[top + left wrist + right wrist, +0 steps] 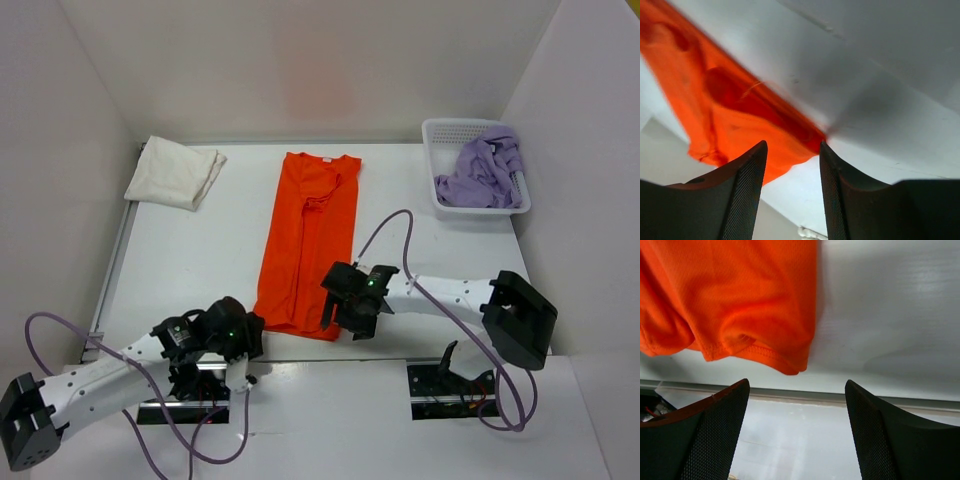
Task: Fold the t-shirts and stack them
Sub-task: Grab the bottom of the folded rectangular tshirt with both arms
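The orange t-shirt (305,240) lies as a long flat strip on the counter (200,260). We see the cream t-shirt (175,172) folded at far left and the lavender t-shirt (485,175) heaped in the basket (440,130) at far right. The left hand (791,150) and right hand (797,385), one by each near corner of the strip, both stand released, grasping nothing.

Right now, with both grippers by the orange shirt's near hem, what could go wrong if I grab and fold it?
1. The left gripper and right gripper are open with no cloth between their fingers, so closing here could miss the orange t-shirt.
2. Its hem lies in folded layers. A shallow pinch may catch only the top one and undo the lengthwise fold.
3. The hem sits near the front edge of the table, so dragging could pull it off.
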